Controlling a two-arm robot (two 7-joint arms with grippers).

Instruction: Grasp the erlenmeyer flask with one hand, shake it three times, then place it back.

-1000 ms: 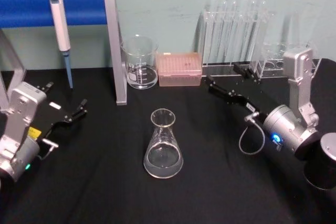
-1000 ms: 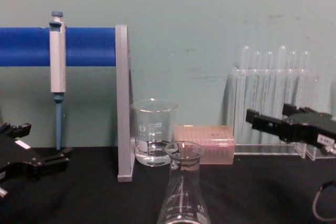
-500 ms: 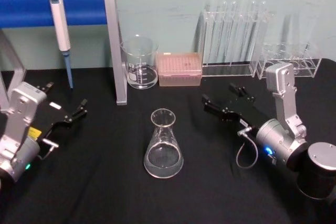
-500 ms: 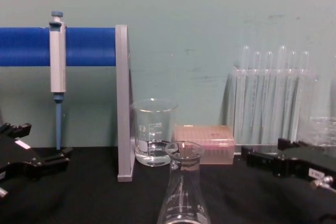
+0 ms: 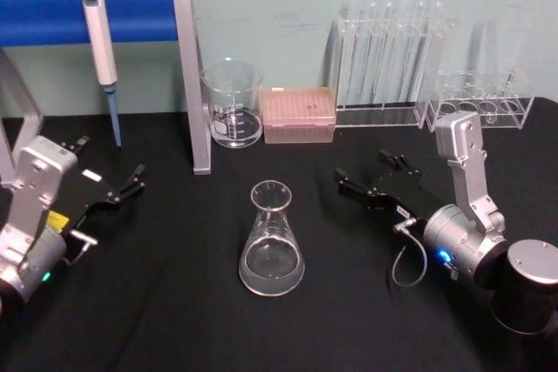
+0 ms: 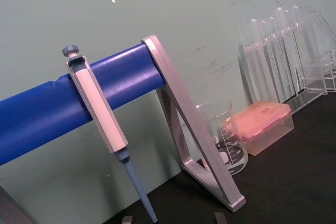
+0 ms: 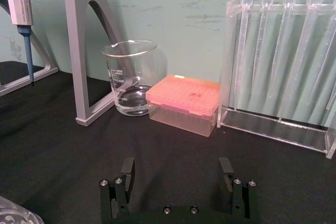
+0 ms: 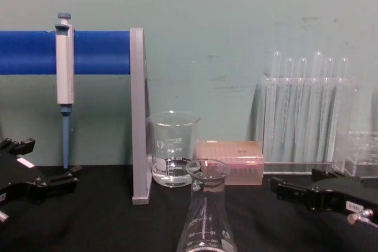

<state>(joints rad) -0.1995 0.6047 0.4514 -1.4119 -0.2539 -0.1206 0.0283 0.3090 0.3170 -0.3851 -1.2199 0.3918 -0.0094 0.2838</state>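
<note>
— Where does the erlenmeyer flask (image 5: 271,240) stand?

— Upright on the black surface (image 5: 174,320), in the middle, in front of me, with nothing touching it.

— And your grippers?

— My right gripper (image 5: 369,177) hangs low over the surface to the right of the flask, well apart from it, released, its fingers (image 7: 127,172) spread wide and pointing toward the back. My left gripper (image 5: 109,172) hovers at the left edge, also released and holding nothing.

— What else is around?

— Behind the flask, a glass beaker (image 5: 232,103) stands just beside a pink pipette tip box (image 5: 299,114). A rack of test tubes (image 5: 390,57) stands at the back right. A pipette (image 5: 100,45) hangs on a blue stand (image 5: 131,13) at the back left.

— Anything between the right gripper and the flask?

— Only bare surface.
</note>
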